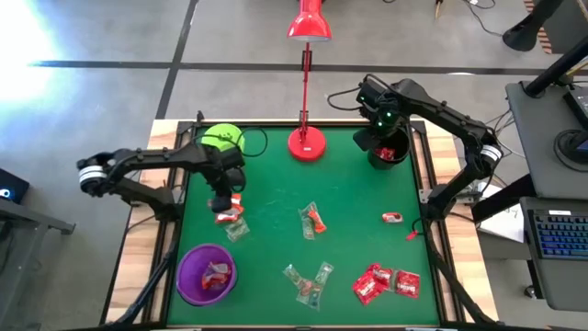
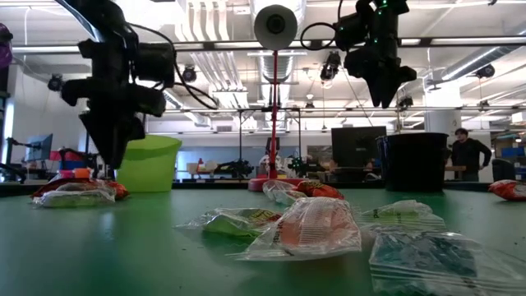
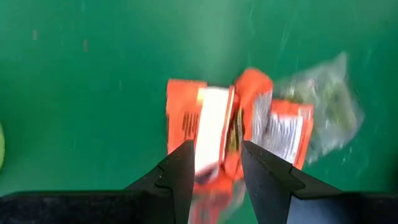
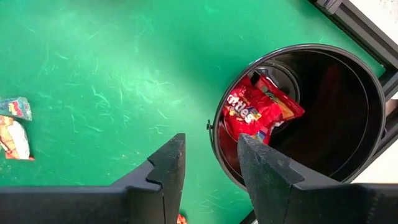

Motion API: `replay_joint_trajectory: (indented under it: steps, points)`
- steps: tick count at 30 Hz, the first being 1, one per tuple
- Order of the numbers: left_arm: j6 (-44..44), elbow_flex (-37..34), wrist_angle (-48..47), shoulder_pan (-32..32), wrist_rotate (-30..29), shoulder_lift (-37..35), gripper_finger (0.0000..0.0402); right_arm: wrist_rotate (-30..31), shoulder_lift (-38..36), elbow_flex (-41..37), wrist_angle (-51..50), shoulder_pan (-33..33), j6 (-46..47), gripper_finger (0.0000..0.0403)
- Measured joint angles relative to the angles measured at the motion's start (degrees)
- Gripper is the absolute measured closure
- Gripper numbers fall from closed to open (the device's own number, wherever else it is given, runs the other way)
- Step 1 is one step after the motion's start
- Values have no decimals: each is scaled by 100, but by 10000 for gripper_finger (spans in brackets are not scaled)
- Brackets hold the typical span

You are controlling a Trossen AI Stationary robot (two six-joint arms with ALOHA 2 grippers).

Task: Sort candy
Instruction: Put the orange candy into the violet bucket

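At about nine o'clock on the green table [image 1: 276,193], the left gripper [image 1: 223,199] hangs just above a small heap of orange-wrapped candy [image 3: 214,127] with a clear greenish packet [image 3: 329,106] touching its near side; the wrist view shows its jaws parted with nothing between them, straddling the orange wrapper from above; I judge this the pick step, and the next move calls for a short straight descent and a close on one orange sweet alone, without catching the clear one beside it. Near seven o'clock the purple cup [image 1: 206,274] already holds an orange-and-red piece; the lime-green cup [image 1: 222,139] stands at eleven. Loose candy lies across the middle and lower table: clear packets at six, a cluster of red packets [image 1: 386,281] at five, one small red piece [image 1: 392,218] at three. Toward one o'clock the right gripper [image 1: 384,129] hovers over the black cup [image 4: 348,74], jaws apart and empty; a red packet [image 4: 255,112] lies inside, so its drop looks done, and it must next travel to another red sweet.
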Motion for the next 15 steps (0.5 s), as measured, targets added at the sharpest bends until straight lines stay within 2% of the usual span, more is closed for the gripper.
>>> replay_joint_trajectory:
  steps: [3,15]
  points:
    - [-179,-50,434,-5,193,143,287,0,0,0,-3,2,1,264]
    - [-174,-185,412,-9,38,604,287,0,-13,0,-17,2,0,261]
